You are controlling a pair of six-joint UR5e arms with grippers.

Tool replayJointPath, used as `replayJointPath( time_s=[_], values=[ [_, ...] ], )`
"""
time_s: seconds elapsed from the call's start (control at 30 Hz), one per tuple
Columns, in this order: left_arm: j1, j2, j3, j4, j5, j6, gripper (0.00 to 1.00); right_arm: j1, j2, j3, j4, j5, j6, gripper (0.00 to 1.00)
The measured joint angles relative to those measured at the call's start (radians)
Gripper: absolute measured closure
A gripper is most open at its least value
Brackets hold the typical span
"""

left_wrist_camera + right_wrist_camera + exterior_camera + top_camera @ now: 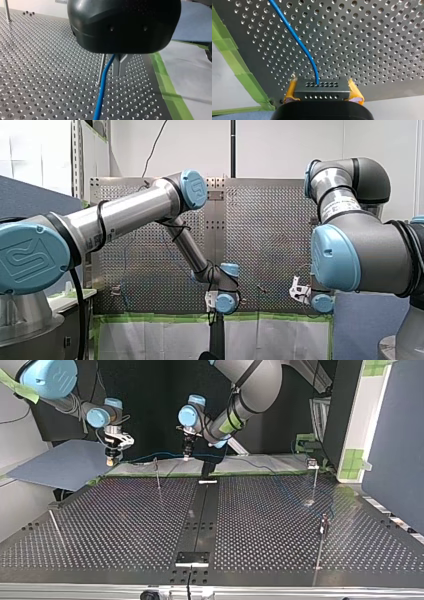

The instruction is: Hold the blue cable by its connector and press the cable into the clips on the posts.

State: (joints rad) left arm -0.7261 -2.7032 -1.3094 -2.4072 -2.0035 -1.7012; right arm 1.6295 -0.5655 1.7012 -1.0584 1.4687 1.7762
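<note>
Connector (pixel 322 87) of the blue cable (pixel 297 40) sits clamped between my right gripper's (pixel 323 92) yellow pads (pixel 291 90), over the perforated table's (pixel 374 37) far-left edge in the top view. My left gripper (pixel 119 66) is closed around the cable further right.

Embossed UR logo on blue joint cap (pixel 30 257), my left arm (pixel 130 212). Sticker (pixel 344 209) print on my right arm (pixel 360 250) is illegible.

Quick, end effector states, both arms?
Left end effector: closed; the blue cable runs up into it.
Right end effector: closed on the connector.
</note>
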Motion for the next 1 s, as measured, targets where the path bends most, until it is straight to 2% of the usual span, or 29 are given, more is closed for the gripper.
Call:
replayJointPath(
  time_s=[0.47, 0.87, 1.0],
  values=[
    [0.027, -0.008, 0.072, -0.043, 0.03, -0.001, 1.0, 0.0, 0.002, -0.041, 0.01, -0.018, 0.001, 1.0],
    [0.041, -0.108, 0.18, -0.142, 0.046, -0.002, 1.0, -0.001, 0.013, -0.069, 0.009, -0.022, 0.001, 1.0],
    [0.05, -0.123, 0.222, -0.171, 0.047, 0.0, 1.0, -0.001, 0.015, -0.084, 0.01, -0.022, 0.002, 1.0]
  ],
)
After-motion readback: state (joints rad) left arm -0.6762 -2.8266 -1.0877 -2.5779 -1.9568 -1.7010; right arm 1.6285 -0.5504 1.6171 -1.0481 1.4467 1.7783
